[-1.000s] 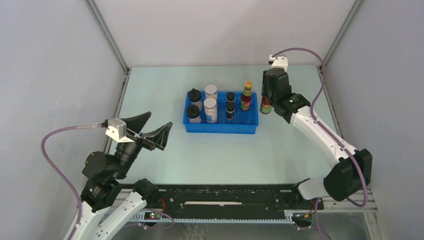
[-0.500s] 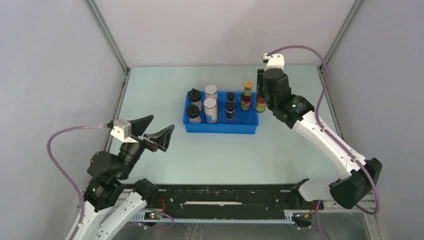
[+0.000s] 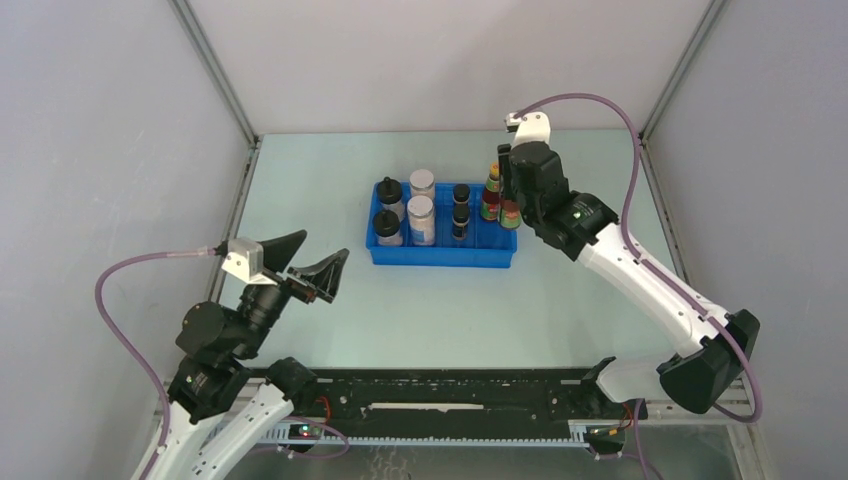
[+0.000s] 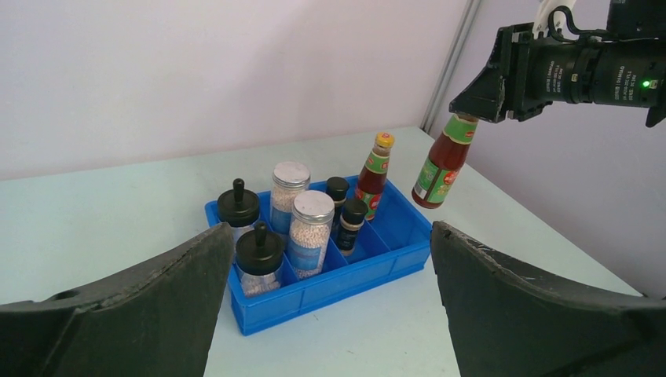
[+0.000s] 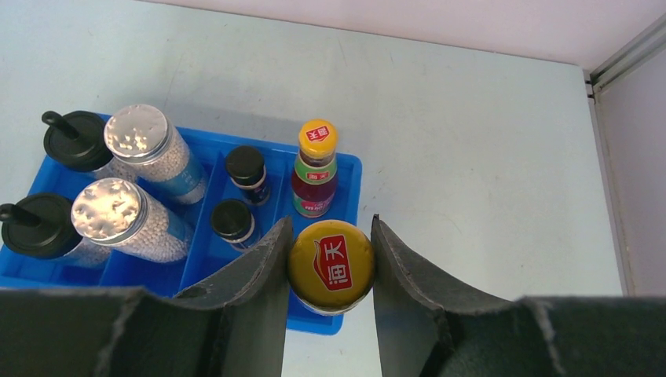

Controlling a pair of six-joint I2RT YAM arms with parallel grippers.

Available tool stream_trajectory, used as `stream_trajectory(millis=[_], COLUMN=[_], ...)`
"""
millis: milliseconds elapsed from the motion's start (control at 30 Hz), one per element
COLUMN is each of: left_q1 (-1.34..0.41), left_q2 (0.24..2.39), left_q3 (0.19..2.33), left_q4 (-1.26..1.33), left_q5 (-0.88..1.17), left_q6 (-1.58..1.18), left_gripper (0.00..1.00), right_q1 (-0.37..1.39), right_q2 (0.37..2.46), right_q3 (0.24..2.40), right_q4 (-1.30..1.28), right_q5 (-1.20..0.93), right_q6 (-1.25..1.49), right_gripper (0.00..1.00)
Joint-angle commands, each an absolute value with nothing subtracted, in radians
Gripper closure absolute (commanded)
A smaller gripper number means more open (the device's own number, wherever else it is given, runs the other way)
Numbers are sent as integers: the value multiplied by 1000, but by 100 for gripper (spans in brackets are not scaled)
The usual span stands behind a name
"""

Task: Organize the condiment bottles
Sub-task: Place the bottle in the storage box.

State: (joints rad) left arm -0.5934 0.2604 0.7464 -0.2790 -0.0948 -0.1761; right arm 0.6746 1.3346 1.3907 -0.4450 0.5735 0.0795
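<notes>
The right jaws gripped the slim bottle (image 4: pixel 441 165) by its orange cap, long axis hanging nearly straight down beneath them, over the 1 free slot of the tray (image 4: pixel 314 302). Left jaws gaped empty, well apart.

The blue tray (image 4: pixel 330 294) sat on the pale desk (image 4: pixel 118 204), framed by the wide-spread jaws of the left gripper (image 4: pixel 331 232). At the tray's left end stood the rear knob-capped bottle (image 4: pixel 238 208) and the front knob-capped bottle (image 4: pixel 260 251). Next along stood the rear clear bottle (image 4: pixel 290 188) and the front clear bottle (image 4: pixel 312 228), both filled with pale grains. Beside them were the rear dark bottle (image 4: pixel 337 192) and the front dark bottle (image 4: pixel 352 220), close together. The tray's far right corner held the upright slim bottle (image 4: pixel 375 173), orange-capped. Above the tray's right end, clear of it, the right gripper (image 4: pixel 462 118) clasped the top of the second slim bottle (image 4: pixel 441 165), which hung slightly tilted.
</notes>
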Motion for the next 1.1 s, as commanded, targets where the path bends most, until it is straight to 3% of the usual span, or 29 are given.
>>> stream_trajectory(millis=[0,1067], left_q1=[-595,-595], left_q2=[250,265], left_q3=[717,675], left_q4=[-275,-257], left_q5=[-102,-110], left_q6=[-177,-164], left_gripper=[0,0], right_q1=[690,698], right_q2=[1333,1401], right_q3=[1465,1434], right_q4=[-328,-285], right_q5=[617,574], right_q6=[66,90], right_gripper=[100,100])
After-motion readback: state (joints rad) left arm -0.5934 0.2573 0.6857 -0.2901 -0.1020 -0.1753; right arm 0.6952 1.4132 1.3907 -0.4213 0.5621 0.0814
